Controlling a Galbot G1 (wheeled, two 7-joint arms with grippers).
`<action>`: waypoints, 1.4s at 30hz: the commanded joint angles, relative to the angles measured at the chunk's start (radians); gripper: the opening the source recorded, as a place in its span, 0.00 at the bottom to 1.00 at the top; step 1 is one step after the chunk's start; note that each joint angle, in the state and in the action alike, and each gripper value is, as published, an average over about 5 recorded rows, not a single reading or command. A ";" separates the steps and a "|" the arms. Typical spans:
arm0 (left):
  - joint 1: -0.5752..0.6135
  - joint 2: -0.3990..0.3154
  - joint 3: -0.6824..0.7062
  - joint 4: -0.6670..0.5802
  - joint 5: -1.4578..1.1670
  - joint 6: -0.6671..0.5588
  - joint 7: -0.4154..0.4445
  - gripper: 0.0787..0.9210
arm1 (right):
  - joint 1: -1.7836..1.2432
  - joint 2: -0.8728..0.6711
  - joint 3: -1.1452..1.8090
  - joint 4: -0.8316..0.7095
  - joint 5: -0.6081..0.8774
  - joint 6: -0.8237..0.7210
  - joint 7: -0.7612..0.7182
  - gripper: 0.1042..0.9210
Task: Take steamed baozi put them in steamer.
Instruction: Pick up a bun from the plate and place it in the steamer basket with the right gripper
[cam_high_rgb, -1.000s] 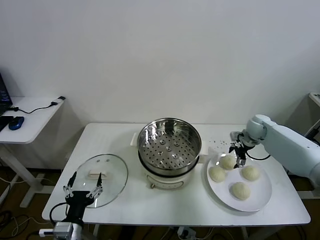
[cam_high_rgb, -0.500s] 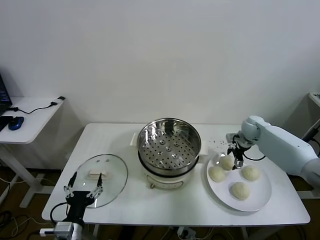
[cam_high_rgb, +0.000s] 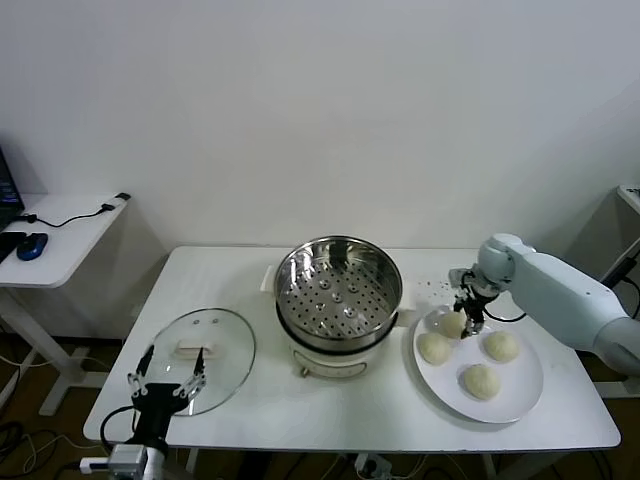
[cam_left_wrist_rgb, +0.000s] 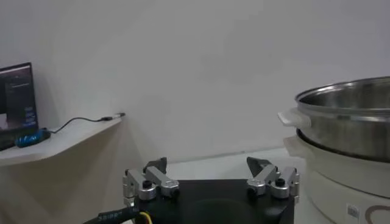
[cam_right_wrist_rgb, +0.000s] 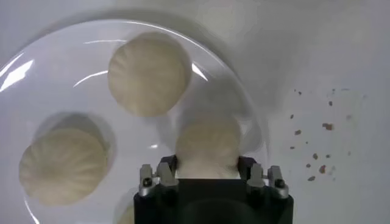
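Four cream-white baozi lie on a white plate (cam_high_rgb: 523, 405) at the right of the table. My right gripper (cam_high_rgb: 468, 316) is down over the far-left baozi (cam_high_rgb: 451, 324), with its jaws closing on both sides of the bun (cam_right_wrist_rgb: 207, 145). The right wrist view shows my right gripper (cam_right_wrist_rgb: 207, 168) and three more buns (cam_right_wrist_rgb: 148, 73) (cam_right_wrist_rgb: 62, 165) on the plate. The other buns sit at the plate's near left (cam_high_rgb: 434, 347), right (cam_high_rgb: 501, 345) and front (cam_high_rgb: 481, 380). The shiny perforated steamer (cam_high_rgb: 338, 290) stands empty at the table's middle. My left gripper (cam_high_rgb: 166, 383) is open and parked at the front left.
A round glass lid (cam_high_rgb: 222, 345) with a white handle lies left of the steamer. The steamer's rim (cam_left_wrist_rgb: 347, 103) rises well to the right of my left gripper (cam_left_wrist_rgb: 208, 169). Dark crumbs (cam_right_wrist_rgb: 317, 161) dot the table beside the plate. A side desk (cam_high_rgb: 60, 240) stands at far left.
My right gripper has moved a little left and down onto the far-left baozi. The left arm has not moved.
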 joint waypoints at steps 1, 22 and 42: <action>0.002 0.000 0.000 -0.002 0.000 0.004 0.000 0.88 | 0.034 -0.011 -0.008 0.014 0.025 0.034 -0.005 0.64; 0.050 0.002 0.011 -0.021 0.002 0.001 0.001 0.88 | 0.747 0.273 -0.382 0.173 0.080 0.681 -0.130 0.60; 0.057 0.012 0.003 -0.025 -0.001 0.003 -0.006 0.88 | 0.288 0.535 -0.137 0.037 -0.529 0.902 -0.010 0.60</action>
